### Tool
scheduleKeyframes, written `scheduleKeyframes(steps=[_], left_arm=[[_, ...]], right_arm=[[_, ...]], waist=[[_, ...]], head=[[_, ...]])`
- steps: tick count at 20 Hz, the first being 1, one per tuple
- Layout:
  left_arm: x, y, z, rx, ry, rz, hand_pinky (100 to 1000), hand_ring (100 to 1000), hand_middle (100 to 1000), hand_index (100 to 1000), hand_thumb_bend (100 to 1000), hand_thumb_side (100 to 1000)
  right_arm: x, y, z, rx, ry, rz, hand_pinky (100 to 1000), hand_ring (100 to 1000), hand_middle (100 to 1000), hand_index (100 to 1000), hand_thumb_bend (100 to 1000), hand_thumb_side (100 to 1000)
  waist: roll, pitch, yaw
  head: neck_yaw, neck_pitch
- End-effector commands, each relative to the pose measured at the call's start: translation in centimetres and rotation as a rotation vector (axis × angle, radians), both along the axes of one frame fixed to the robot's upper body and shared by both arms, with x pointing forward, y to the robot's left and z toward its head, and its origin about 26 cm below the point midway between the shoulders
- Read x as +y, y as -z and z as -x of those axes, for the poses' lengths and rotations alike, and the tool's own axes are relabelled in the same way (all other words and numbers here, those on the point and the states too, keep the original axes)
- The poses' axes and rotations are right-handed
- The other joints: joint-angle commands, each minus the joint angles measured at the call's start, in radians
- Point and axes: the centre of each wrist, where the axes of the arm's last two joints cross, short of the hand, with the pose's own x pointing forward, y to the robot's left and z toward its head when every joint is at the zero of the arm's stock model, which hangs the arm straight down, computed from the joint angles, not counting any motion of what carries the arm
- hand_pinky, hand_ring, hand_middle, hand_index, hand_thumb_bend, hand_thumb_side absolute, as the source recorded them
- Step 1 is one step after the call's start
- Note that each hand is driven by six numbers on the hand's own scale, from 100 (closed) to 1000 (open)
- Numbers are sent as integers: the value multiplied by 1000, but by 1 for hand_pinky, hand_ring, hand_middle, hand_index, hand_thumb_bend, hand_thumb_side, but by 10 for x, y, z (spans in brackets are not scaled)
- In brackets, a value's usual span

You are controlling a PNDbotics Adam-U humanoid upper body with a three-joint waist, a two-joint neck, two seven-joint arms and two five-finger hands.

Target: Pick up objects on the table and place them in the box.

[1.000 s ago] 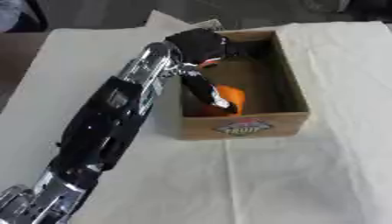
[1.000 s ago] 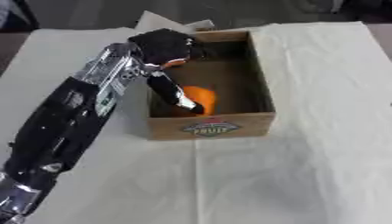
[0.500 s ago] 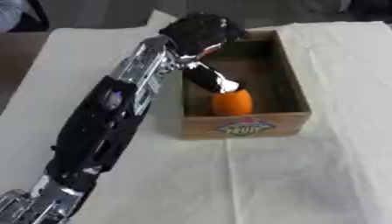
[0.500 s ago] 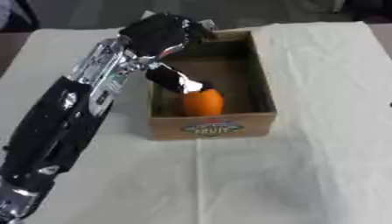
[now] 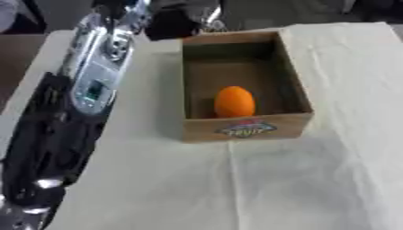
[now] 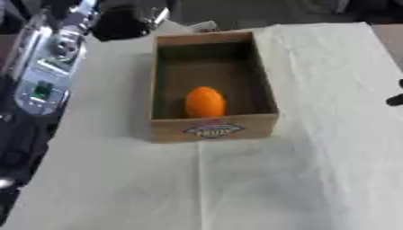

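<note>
Left eye view: the orange object (image 5: 235, 102) is seen lying inside the box (image 5: 291, 78), near its front wall. The left robot hand (image 5: 175, 21) is held beyond the box's far-left corner, above the surface (image 5: 315, 179); whether its fingers are curled or relaxed cannot be told. The orange object lies toward the surface's near edge from that hand. Only in the right eye view is a dark tip, perhaps the right robot hand (image 6: 396, 99), caught at the right edge.
</note>
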Motion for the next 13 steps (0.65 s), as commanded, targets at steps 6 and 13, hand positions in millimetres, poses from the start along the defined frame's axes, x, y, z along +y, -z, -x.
scheduleKeyframes(steps=[6, 13], left_arm=[[43, -20, 57, -86, 64, 261, 376, 656, 559, 830, 222, 628], [81, 11, 55, -155, 81, 505, 430, 629, 541, 806, 100, 716]], right_arm=[[-10, -9, 4, -51, 48, -8, 864, 881, 518, 733, 100, 891], [-13, -8, 5, -58, 70, -19, 863, 881, 518, 733, 100, 889]], waist=[[-12, -44, 30], [-26, -50, 61]], head=[[-32, 19], [-55, 21]])
